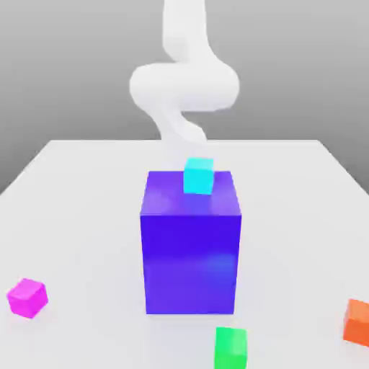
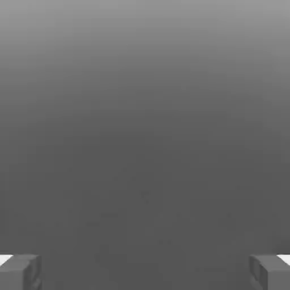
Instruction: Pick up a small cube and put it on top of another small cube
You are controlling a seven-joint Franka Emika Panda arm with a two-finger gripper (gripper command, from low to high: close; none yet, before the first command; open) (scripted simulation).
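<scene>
A cyan cube sits on top of the big blue block at the centre of the white table, near the block's far edge, while the white arm rises behind the block in a bent, looping pose, its upper link running up out of frame. In the hand view the two grey fingers stand spread wide apart, nothing between them, and the gripper faces plain grey background rather than any cube. Three more small cubes lie on the table around the block: a magenta cube to the exterior view's left of it, a green cube just in front of it, and an orange cube to the exterior view's right. By the look of things no cube is yet in hand and the task is at its opening reach; the next move calls for swinging the hand down over one small cube and closing squarely on it before carrying it to another
</scene>
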